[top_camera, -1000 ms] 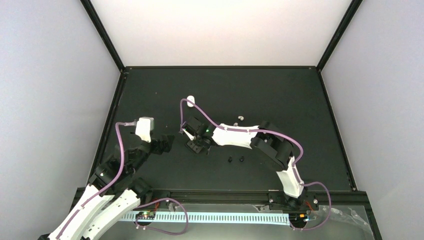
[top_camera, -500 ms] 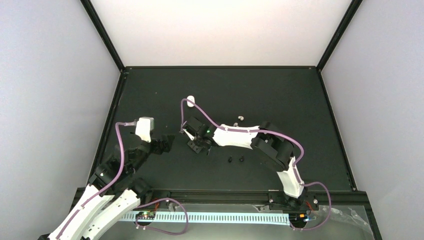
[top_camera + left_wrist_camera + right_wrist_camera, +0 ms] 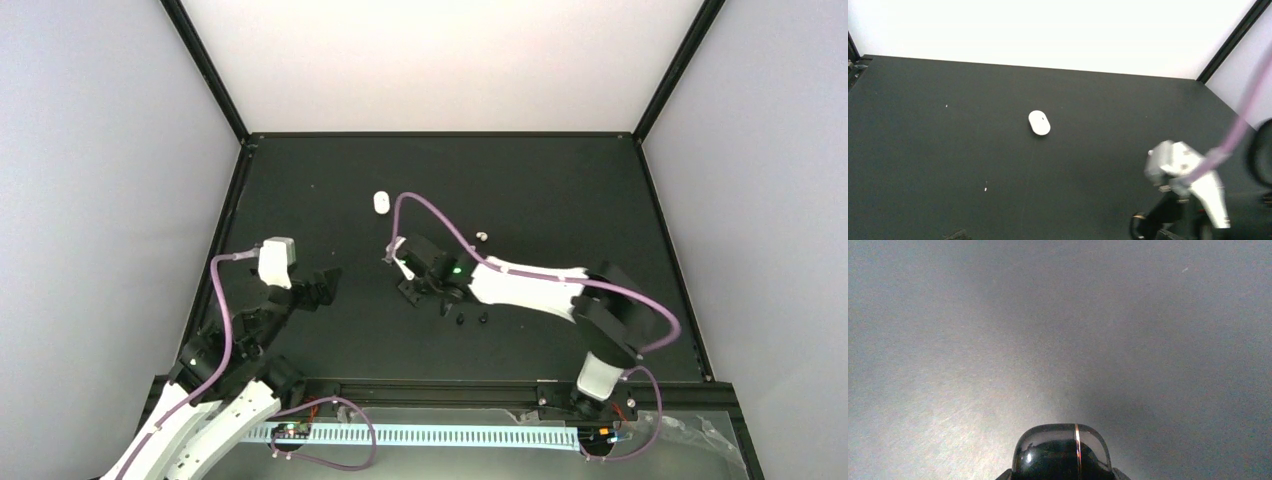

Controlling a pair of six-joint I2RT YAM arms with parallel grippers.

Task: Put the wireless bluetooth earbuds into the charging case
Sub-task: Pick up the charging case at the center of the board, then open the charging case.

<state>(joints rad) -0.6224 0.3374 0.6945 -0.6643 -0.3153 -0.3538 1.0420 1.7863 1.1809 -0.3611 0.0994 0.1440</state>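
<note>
My right end effector (image 3: 428,298) pinches a glossy black charging case (image 3: 1062,452), domed with a thin gold seam, low over the worktop (image 3: 560,200). The black earbuds (image 3: 459,321), two tiny dark specks, lie just beside that end effector on its arm-base side. One white earbud (image 3: 482,237) sits beyond it. I cannot tell whether the left end effector (image 3: 318,288) is spread or pressed together.

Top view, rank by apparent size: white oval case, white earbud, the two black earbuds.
1. white oval case: clearly largest.
2. white earbud, left black earbud, right black earbud: all tiny specks that look alike, too small to rank.
</note>
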